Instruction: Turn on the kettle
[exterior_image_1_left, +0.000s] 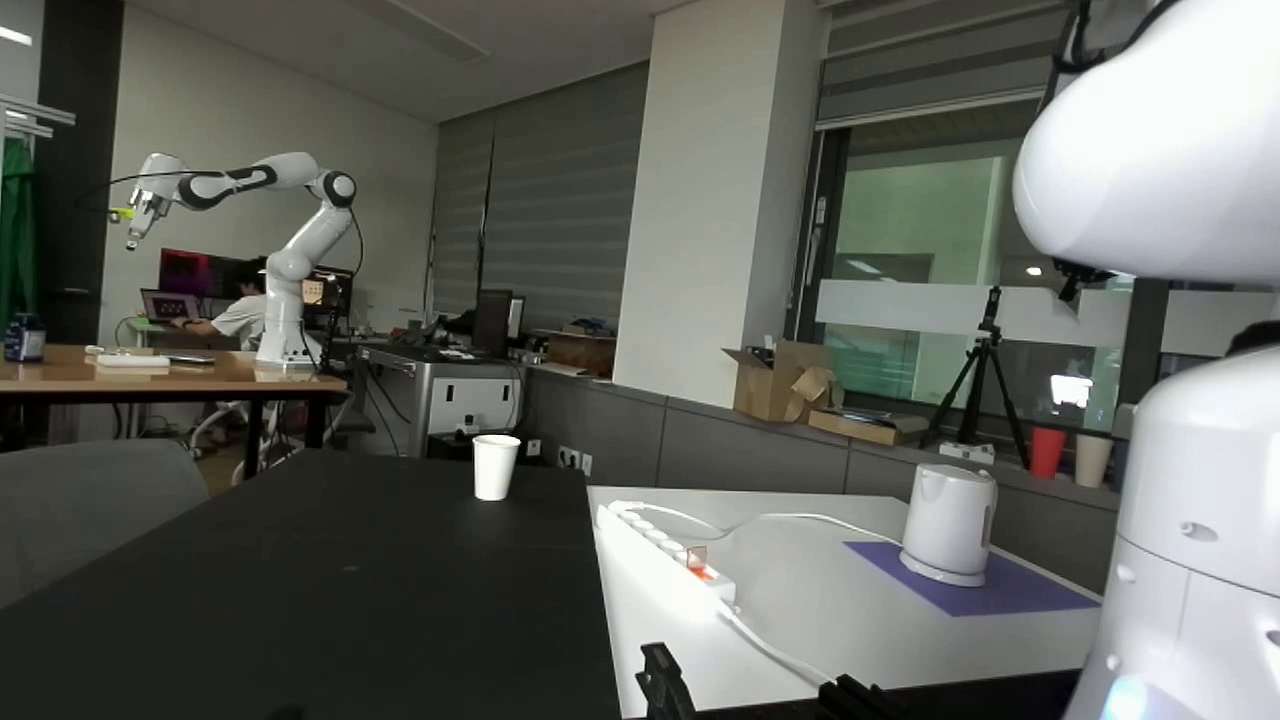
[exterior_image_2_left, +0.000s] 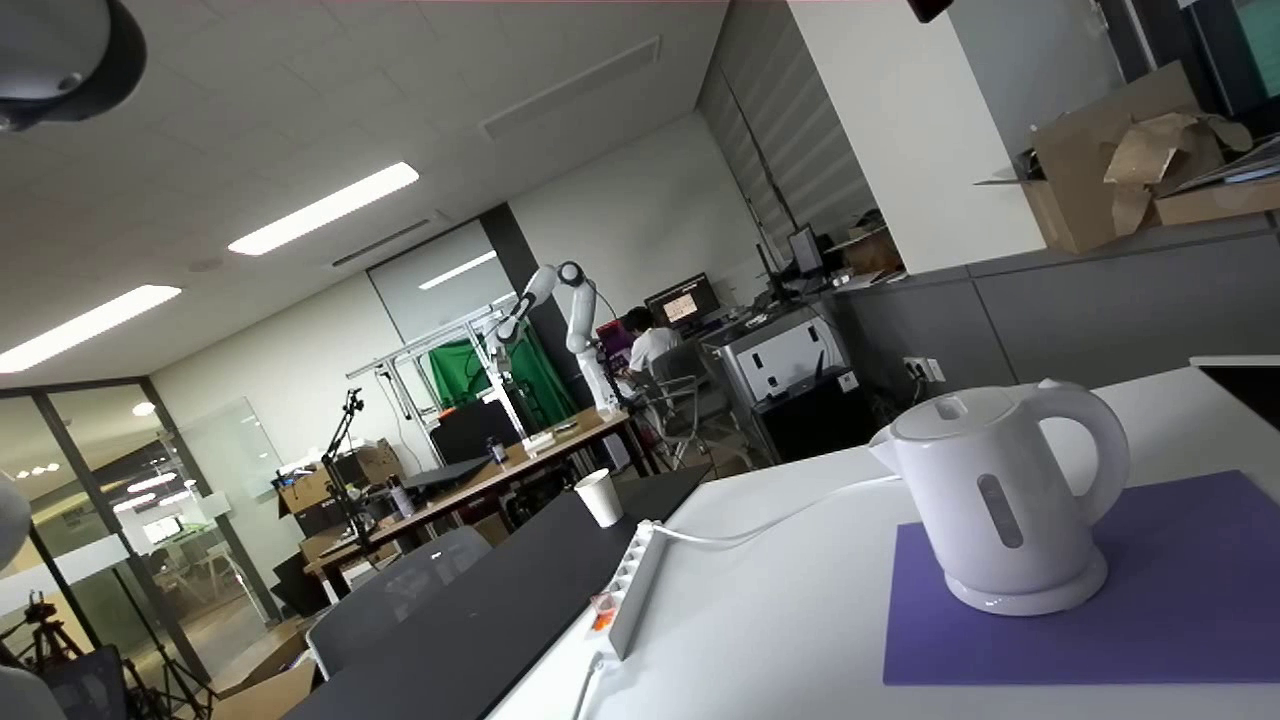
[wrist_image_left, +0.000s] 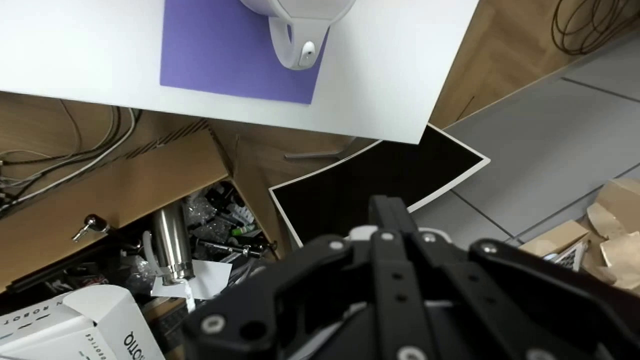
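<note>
The white kettle stands upright on a purple mat on a white table. In an exterior view it shows its handle, spout and a grey window strip. It also stands at the right in an exterior view. In the wrist view only the lower part of the kettle shows at the top edge, with its handle and a small pale switch on the handle. My gripper is shut and empty. Its fingertips meet, apart from the kettle and beyond the table edge in the wrist view.
A white power strip with an orange switch lies on the table, with white cables. A white paper cup stands on a black table. In the wrist view an open cardboard box and a black panel lie beyond the table edge.
</note>
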